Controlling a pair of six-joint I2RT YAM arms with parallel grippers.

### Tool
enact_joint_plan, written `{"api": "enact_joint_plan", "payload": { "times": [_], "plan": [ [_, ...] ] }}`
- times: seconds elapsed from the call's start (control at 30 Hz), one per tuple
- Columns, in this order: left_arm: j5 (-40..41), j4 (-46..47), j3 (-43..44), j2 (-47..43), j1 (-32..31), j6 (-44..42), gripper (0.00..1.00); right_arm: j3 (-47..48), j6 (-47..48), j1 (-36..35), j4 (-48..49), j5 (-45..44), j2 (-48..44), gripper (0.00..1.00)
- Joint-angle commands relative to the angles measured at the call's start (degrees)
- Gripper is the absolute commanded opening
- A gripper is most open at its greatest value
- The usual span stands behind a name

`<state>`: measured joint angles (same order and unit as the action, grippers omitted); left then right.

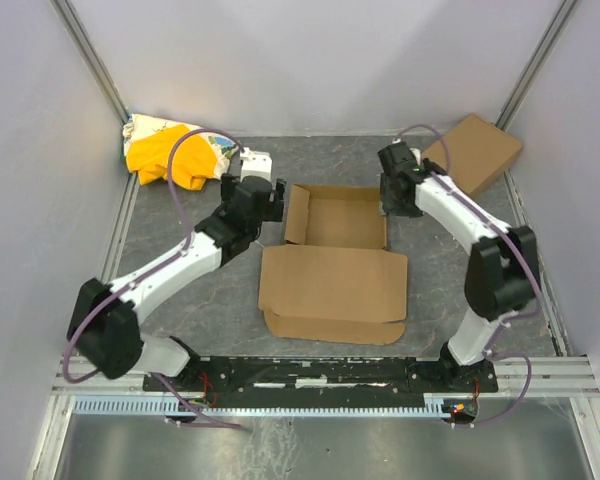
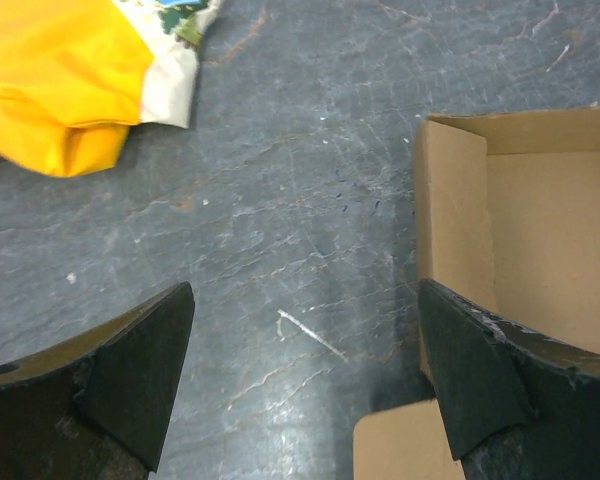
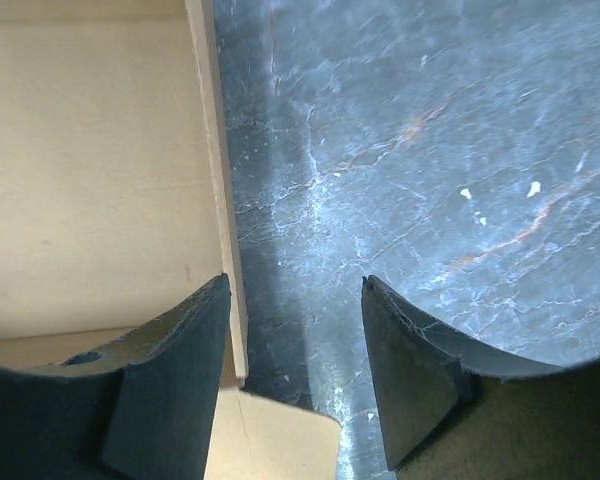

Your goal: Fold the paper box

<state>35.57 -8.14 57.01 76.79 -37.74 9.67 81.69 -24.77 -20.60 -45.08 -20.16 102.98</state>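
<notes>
Brown cardboard, one item: paper box (image 1: 332, 270), mid-desk, laid open, its length running far to near. The tray is at the far end with its side walls standing. The lid lies flat on the near side, tuck flap nearest my bases. Left tool (image 2: 305, 300): spread fully, holding nothing, just outside the tray's left wall, with bare desk (image 1: 200, 290) under the gap. Right tool (image 3: 295, 285): partly spread, gripping nothing, just outside the right wall, which stands close against the inner finger. Both arms flank the tray about equally. The lid, likely next to swing over, lies nearward of both. Open room left and right; yellow-and-white cloth bundle (image 1: 170, 150) and second cardboard box (image 1: 477, 152) sit well apart in the far corners.
</notes>
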Motion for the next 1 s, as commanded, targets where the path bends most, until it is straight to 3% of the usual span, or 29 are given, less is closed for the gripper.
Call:
{"api": "enact_joint_plan", "payload": {
  "times": [0.0,0.17,0.43,0.63,0.83,0.97],
  "plan": [
    [-14.48,-0.54,6.85,7.86,3.89,2.26,0.99,-2.92,0.05,1.32,4.54,3.57,-9.77,0.63],
    [-30.51,3.62,7.24,12.70,10.43,8.05,0.99,-5.48,0.45,1.37,5.29,6.59,-15.55,0.62],
    [-37.73,1.41,12.90,20.51,11.24,8.30,0.89,-9.03,0.07,1.40,6.42,8.17,-19.40,0.60],
    [-39.90,1.54,13.64,22.75,11.20,8.60,0.81,-10.30,0.32,1.43,6.73,8.43,-19.92,0.59],
    [-36.03,-5.75,19.25,27.56,10.66,5.54,0.61,-10.84,0.22,1.32,7.07,8.91,-20.20,0.58],
    [-35.21,-6.62,19.89,28.44,10.14,4.48,0.60,-11.48,0.42,1.36,7.53,8.66,-20.54,0.58]
  ]
}}
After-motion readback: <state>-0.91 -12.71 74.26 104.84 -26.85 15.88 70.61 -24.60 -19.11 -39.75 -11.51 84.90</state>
